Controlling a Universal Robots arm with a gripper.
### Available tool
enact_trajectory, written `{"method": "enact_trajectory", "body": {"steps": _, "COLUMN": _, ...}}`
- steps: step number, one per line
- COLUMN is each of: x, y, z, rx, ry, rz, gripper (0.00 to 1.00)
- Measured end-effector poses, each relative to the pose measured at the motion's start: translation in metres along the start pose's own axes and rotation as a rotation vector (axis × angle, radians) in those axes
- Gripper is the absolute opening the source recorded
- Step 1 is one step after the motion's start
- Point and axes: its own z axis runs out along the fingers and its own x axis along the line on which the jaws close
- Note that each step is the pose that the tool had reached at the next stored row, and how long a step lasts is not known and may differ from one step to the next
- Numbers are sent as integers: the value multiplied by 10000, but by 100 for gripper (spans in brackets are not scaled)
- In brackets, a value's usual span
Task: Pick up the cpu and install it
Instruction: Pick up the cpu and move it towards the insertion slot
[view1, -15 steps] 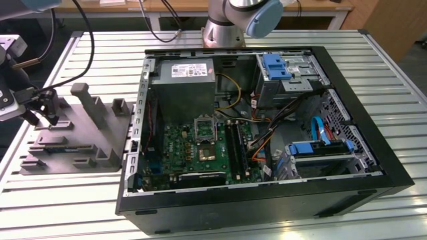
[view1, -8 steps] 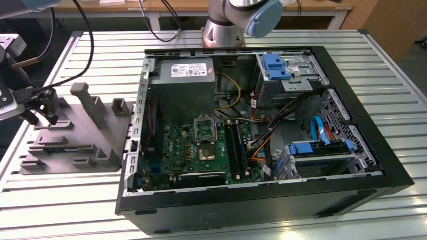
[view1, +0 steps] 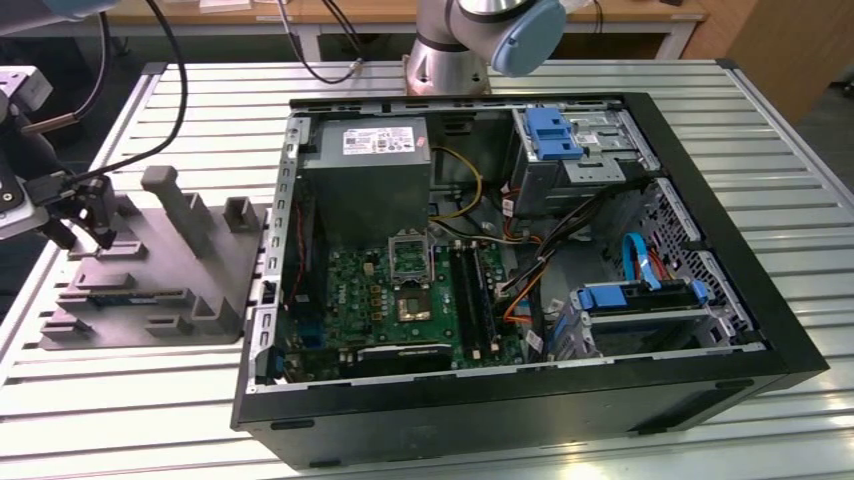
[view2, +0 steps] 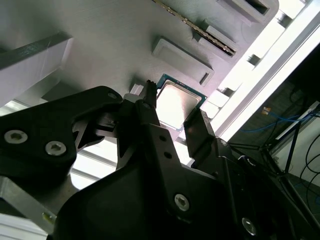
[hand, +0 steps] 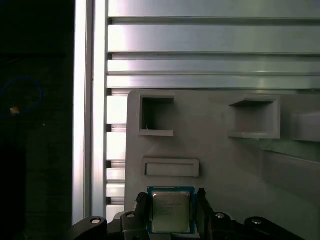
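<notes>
The cpu (hand: 171, 211), a flat square chip with a silvery top and a green rim, lies flat over the grey plastic tray (hand: 215, 160) beside a shallow rectangular recess. It also appears in the second wrist view as the cpu (view2: 176, 104). My gripper (hand: 172, 205) has one black finger against each of two opposite edges of the chip and is shut on it. In the exterior view the gripper (view1: 80, 238) hangs at the far left, just over the tray (view1: 147, 300). Whether the chip has left the tray I cannot tell. The motherboard socket (view1: 410, 277) sits open inside the case.
The black computer case (view1: 534, 270) lies open on its side to the exterior view's right of the tray. Upright posts (view1: 180, 210) rise from the tray close to the gripper. Cables (view1: 120, 90) trail from the arm. The slatted metal table (view1: 747, 110) carries everything.
</notes>
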Motion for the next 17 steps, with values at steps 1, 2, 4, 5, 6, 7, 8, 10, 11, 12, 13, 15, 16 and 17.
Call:
{"method": "enact_trajectory", "body": {"steps": 1, "x": 0, "y": 0, "z": -4, "rx": 1, "ry": 1, "rz": 0, "gripper": 47}}
{"method": "enact_trajectory", "body": {"steps": 2, "x": 0, "y": 0, "z": -9, "rx": 1, "ry": 1, "rz": 0, "gripper": 47}}
{"method": "enact_trajectory", "body": {"steps": 4, "x": 0, "y": 1, "z": -16, "rx": 0, "ry": 0, "rz": 1, "gripper": 47}}
{"method": "enact_trajectory", "body": {"steps": 5, "x": 0, "y": 1, "z": -20, "rx": 0, "ry": 0, "rz": 0, "gripper": 47}}
{"method": "enact_trajectory", "body": {"steps": 6, "x": 0, "y": 1, "z": -23, "rx": 0, "ry": 0, "rz": 0, "gripper": 47}}
{"method": "enact_trajectory", "body": {"steps": 7, "x": 0, "y": 1, "z": -26, "rx": 0, "ry": 0, "rz": 0, "gripper": 47}}
{"method": "enact_trajectory", "body": {"steps": 8, "x": 0, "y": 1, "z": -29, "rx": 0, "ry": -1, "rz": 0, "gripper": 47}}
{"method": "enact_trajectory", "body": {"steps": 10, "x": 0, "y": 1, "z": -35, "rx": 1, "ry": 0, "rz": 0, "gripper": 47}}
{"method": "enact_trajectory", "body": {"steps": 11, "x": 0, "y": 1, "z": -37, "rx": 0, "ry": 0, "rz": 0, "gripper": 47}}
{"method": "enact_trajectory", "body": {"steps": 12, "x": 0, "y": 1, "z": -39, "rx": 1, "ry": 1, "rz": 0, "gripper": 47}}
{"method": "enact_trajectory", "body": {"steps": 13, "x": 0, "y": 2, "z": -41, "rx": 0, "ry": 0, "rz": 0, "gripper": 47}}
{"method": "enact_trajectory", "body": {"steps": 15, "x": 0, "y": 2, "z": -47, "rx": 1, "ry": 1, "rz": 0, "gripper": 47}}
{"method": "enact_trajectory", "body": {"steps": 16, "x": 0, "y": 2, "z": -50, "rx": 1, "ry": 1, "rz": 0, "gripper": 47}}
{"method": "enact_trajectory", "body": {"steps": 17, "x": 0, "y": 2, "z": -52, "rx": 1, "ry": 1, "rz": 0, "gripper": 47}}
